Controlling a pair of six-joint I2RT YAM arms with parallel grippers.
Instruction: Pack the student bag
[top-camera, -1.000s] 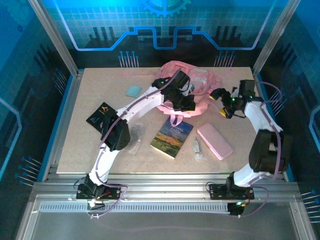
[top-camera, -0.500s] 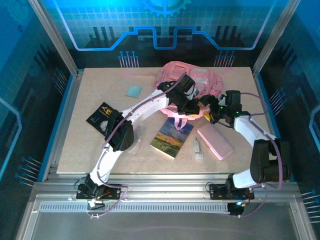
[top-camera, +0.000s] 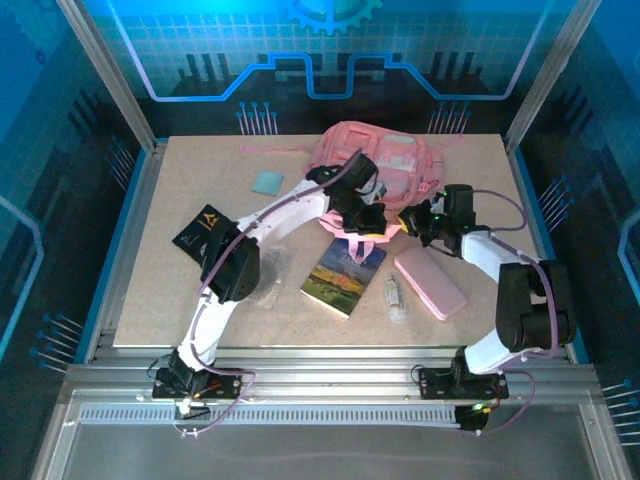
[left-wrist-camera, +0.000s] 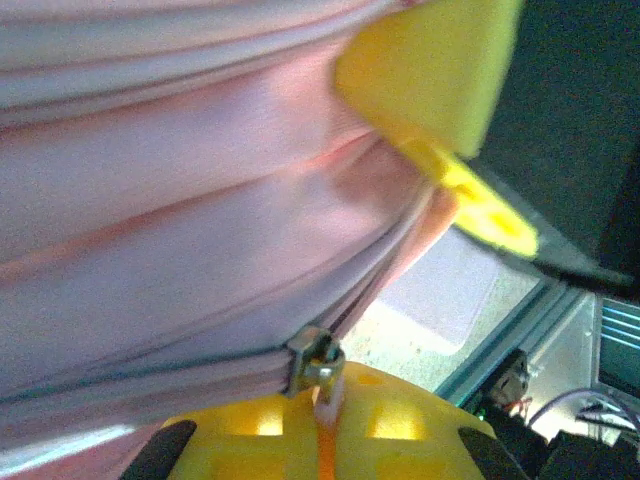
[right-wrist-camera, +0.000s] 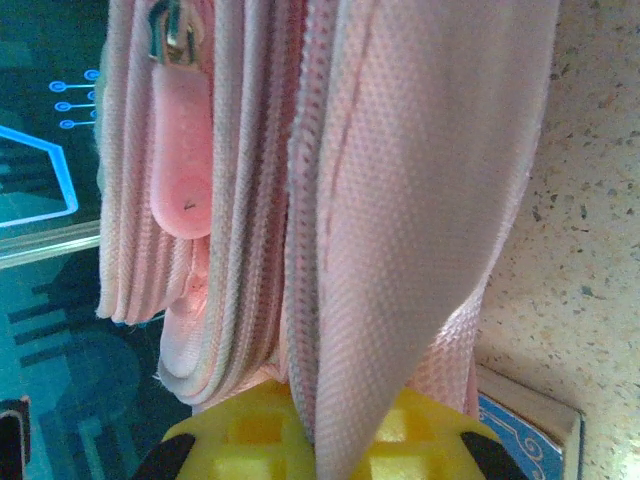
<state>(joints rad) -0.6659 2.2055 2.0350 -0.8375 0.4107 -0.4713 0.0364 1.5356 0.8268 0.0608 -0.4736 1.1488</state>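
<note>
Student bag (top-camera: 398, 156) at far table (top-camera: 200, 185) edge

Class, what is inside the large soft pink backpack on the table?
The large soft pink backpack hides its inside under its own outer fabric; the seam at the metal zip slider looks closed. The left gripper and right gripper pinch its near edge.

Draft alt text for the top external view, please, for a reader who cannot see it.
The left claw and right claw are both shut on the near edge of a pink student bag at the far side of a table. A book and a pink pencil case lie nearer.
</note>
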